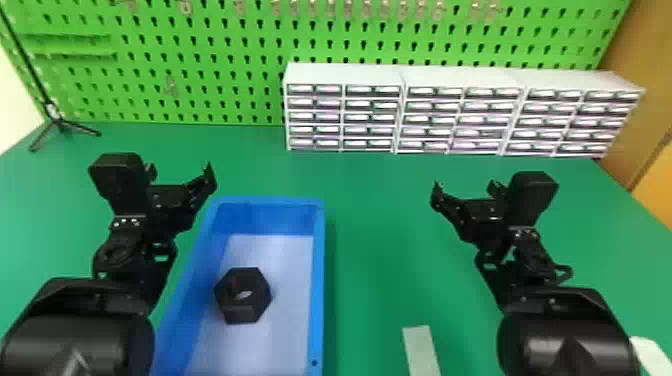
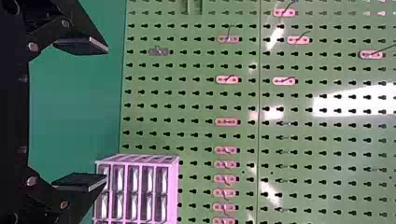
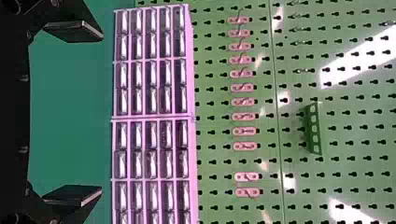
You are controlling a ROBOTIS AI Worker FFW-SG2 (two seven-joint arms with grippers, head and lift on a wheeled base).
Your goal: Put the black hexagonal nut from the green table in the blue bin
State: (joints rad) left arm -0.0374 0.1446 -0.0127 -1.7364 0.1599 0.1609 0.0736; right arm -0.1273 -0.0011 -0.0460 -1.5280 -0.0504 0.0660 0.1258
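In my head view, the black hexagonal nut (image 1: 259, 295) lies inside the blue bin (image 1: 318, 280), between my left gripper (image 1: 180, 175) and right gripper (image 1: 465, 190). Drawer cabinets (image 1: 372, 117) line the bench's (image 1: 380, 240) back edge; a tripod (image 1: 59, 122) stands at its back left corner. Left wrist view: fingers (image 2: 77, 44) spread, empty. Right wrist view: likewise, before the pegboard (image 3: 299, 161).

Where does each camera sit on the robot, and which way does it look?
Head view: on its head, looking forward and down at the green table and the black nut in the blue bin. Its left arm and right arm show.
Left wrist view: on that wrist, looking past its open left hand at the pegboard.
Right wrist view: likewise, past its open right hand.
Both wrist views share the pegboard and white drawers.
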